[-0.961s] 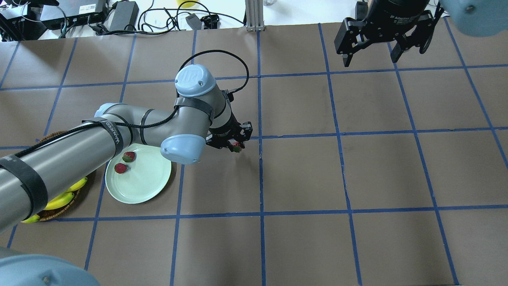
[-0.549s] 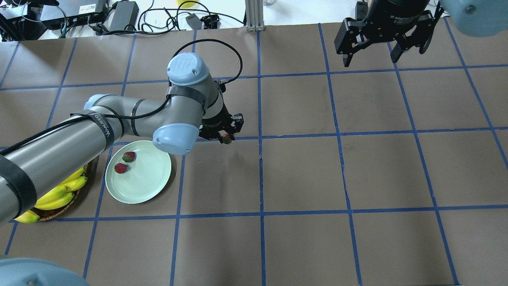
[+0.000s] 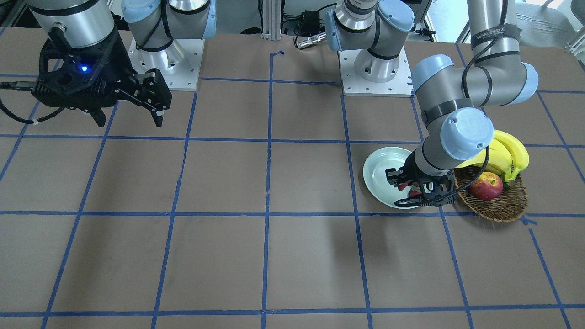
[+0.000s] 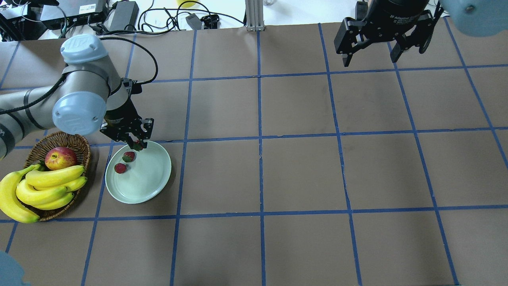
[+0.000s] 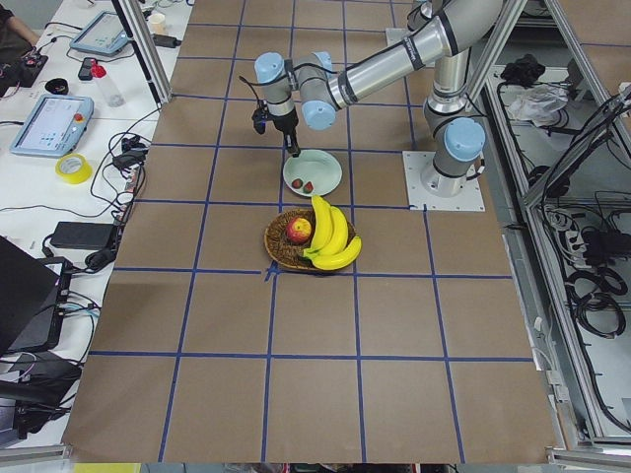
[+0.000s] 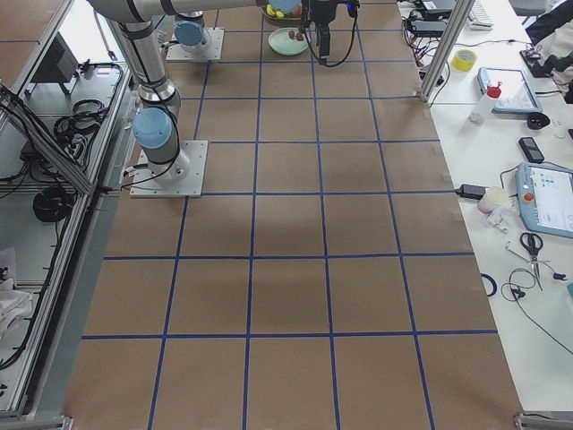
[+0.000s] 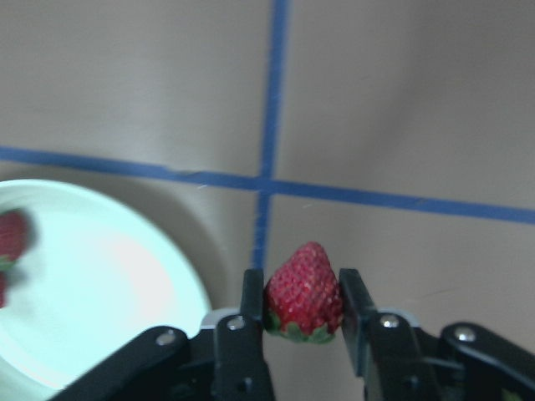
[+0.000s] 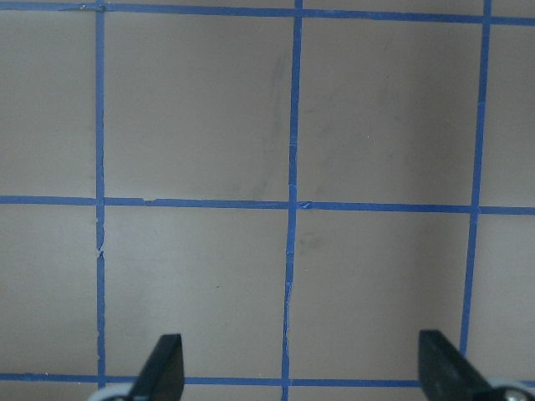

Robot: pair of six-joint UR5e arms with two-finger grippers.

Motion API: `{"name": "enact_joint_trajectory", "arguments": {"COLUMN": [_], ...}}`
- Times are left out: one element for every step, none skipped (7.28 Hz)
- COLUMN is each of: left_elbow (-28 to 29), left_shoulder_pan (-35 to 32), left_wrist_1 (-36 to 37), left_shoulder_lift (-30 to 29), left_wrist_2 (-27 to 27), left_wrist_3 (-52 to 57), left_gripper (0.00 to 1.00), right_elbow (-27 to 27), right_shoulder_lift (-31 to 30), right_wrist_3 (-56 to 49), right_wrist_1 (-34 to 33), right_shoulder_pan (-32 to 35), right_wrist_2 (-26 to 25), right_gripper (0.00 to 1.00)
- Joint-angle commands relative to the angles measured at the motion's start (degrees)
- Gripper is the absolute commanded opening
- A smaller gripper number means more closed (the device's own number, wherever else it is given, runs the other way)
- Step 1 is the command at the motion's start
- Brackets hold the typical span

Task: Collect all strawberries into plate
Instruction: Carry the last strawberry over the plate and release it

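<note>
My left gripper (image 4: 137, 145) is shut on a strawberry (image 7: 303, 291) and holds it above the far rim of the mint-green plate (image 4: 147, 180). The held strawberry also shows in the overhead view (image 4: 138, 145). Two more strawberries (image 4: 127, 156) (image 4: 120, 168) lie on the plate's left part. In the front-facing view the left gripper (image 3: 413, 188) hangs over the plate (image 3: 379, 171) and hides most of the strawberries. My right gripper (image 4: 371, 59) is open and empty, high over the far right of the table; its fingertips (image 8: 163, 368) show only bare paper below.
A brown wicker basket (image 4: 81, 149) with a red apple (image 4: 60, 157) and bananas (image 4: 39, 188) stands just left of the plate. Blue tape lines grid the brown table. Cables and power bricks (image 4: 123, 16) lie beyond the far edge.
My left arm has swung left with the strawberry, from the table's middle to above the plate's far rim. The basket is now uncovered. The right gripper has not moved.
</note>
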Motion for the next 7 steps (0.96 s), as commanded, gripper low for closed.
{"name": "enact_joint_trajectory", "arguments": {"left_elbow": [-2.27, -2.1, -1.57, 0.35, 3.76, 7.19, 10.44], "left_shoulder_pan": [1.87, 1.52, 1.52, 1.43, 1.35, 1.26, 0.39], "left_wrist_1": [-0.28, -0.54, -0.37, -0.28, -2.37, -6.83, -11.83], "left_shoulder_lift": [0.18, 1.14, 2.28, 3.86, 5.27, 7.28, 9.91], "left_wrist_2": [-0.71, -0.54, -0.89, -3.76, -7.1, -7.22, -7.05], "left_wrist_3": [1.04, 0.86, 1.99, 2.61, 2.71, 2.71, 2.79], "left_gripper": [0.99, 1.0, 1.0, 1.0, 1.0, 1.0, 1.0], "right_elbow": [0.0, 0.0, 0.0, 0.0, 0.0, 0.0, 0.0], "right_shoulder_lift": [0.0, 0.0, 0.0, 0.0, 0.0, 0.0, 0.0], "right_wrist_3": [0.0, 0.0, 0.0, 0.0, 0.0, 0.0, 0.0], "right_wrist_1": [0.0, 0.09, 0.09, 0.09, 0.09, 0.09, 0.0], "right_shoulder_pan": [0.0, 0.0, 0.0, 0.0, 0.0, 0.0, 0.0], "right_wrist_2": [0.0, 0.0, 0.09, 0.0, 0.0, 0.0, 0.09], "right_gripper": [1.0, 1.0, 1.0, 1.0, 1.0, 1.0, 1.0]}}
